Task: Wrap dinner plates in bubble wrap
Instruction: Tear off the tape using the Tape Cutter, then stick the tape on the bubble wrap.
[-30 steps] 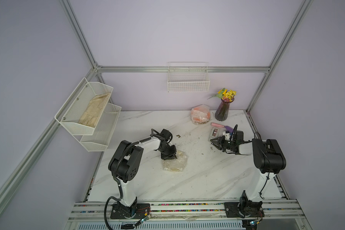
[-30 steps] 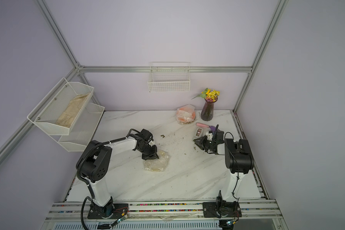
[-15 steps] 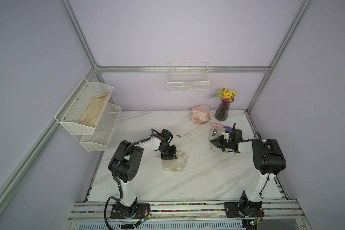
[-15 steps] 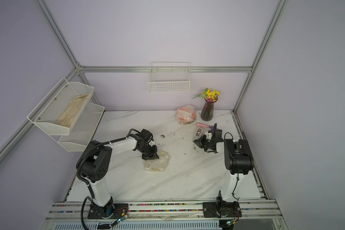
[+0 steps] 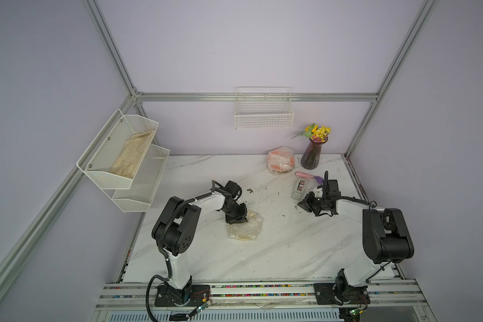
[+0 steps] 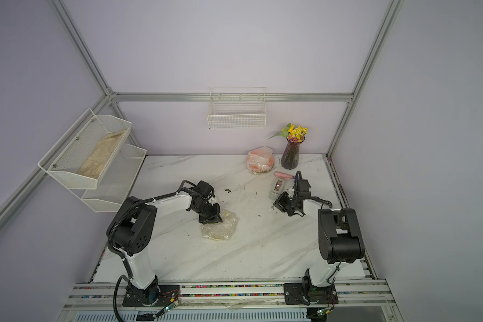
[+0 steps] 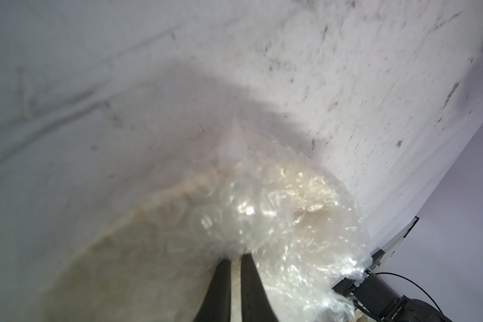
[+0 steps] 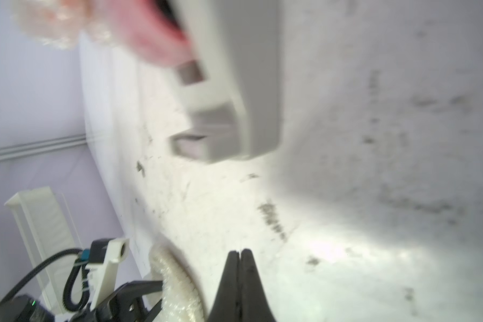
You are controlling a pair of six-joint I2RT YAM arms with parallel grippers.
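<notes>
A cream dinner plate [image 5: 247, 232] [image 6: 221, 230] lies mid-table, covered in crinkly bubble wrap [image 7: 276, 212]. My left gripper [image 5: 236, 220] [image 6: 211, 220] [image 7: 236, 258] bears down on its far-left edge. Its jaws are nearly together, pinching a fold of the wrap at the tips. An orange dinner plate [image 5: 280, 161] [image 6: 260, 163], also bundled in bubble wrap, leans at the back wall. My right gripper [image 5: 301, 205] [image 6: 277, 205] [image 8: 239, 251] hovers low over bare marble by the tape dispenser, shut, with nothing visible between its fingers.
A grey tape dispenser [image 5: 299, 188] [image 6: 276, 186] [image 8: 234, 97] and a pink tool [image 5: 304, 175] sit just behind the right gripper. A purple vase of flowers [image 5: 314, 154] stands at the back right. A white wall shelf [image 5: 101, 170] holds a beige cloth; a wire basket [image 5: 264, 117] hangs on the back wall.
The right gripper's jaws have closed, and its wrist shifted slightly beside the tape dispenser. The left arm has stayed on the wrapped plate.
</notes>
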